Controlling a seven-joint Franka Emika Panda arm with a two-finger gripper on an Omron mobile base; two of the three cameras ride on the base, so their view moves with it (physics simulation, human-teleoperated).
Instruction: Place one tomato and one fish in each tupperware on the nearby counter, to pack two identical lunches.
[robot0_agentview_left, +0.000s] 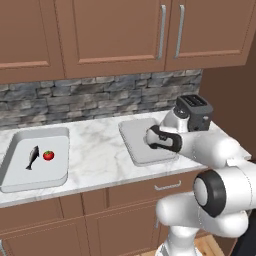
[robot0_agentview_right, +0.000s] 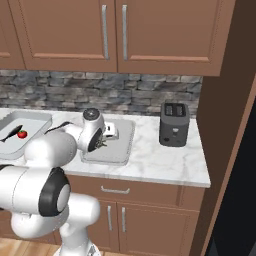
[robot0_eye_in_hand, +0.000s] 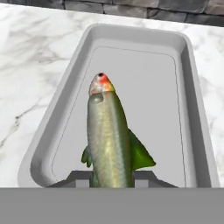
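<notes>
Holding the green fish (robot0_eye_in_hand: 107, 135) around the middle of its body, the tool (robot0_eye_in_hand: 111, 177) was pinched onto it above the right tray (robot0_eye_in_hand: 192, 87), the head pointing toward 12 o'clock in the hand view. The tray below was bare. The left tray (robot0_agentview_left: 15, 175) sat well apart toward 9 o'clock on the tabletop (robot0_agentview_left: 100, 150) and already carried the grey fish (robot0_agentview_left: 33, 157) and a tomato (robot0_agentview_left: 48, 155) side by side. The grip looked to be the main risk: it caught the thick middle of the body, but the fish could still swing or slip out, and a release from this height might let it bounce or slide against the rim at 6 o'clock, possibly over it. The tool's tips were mostly cut off at the bottom of the hand view, so their exact contact was unclear. In both base views the arm (robot0_agentview_left: 200, 145) covered much of the right tray. The second tomato's place could not be told. A toaster (robot0_agentview_right: 173, 123) stood at 3 o'clock.
</notes>
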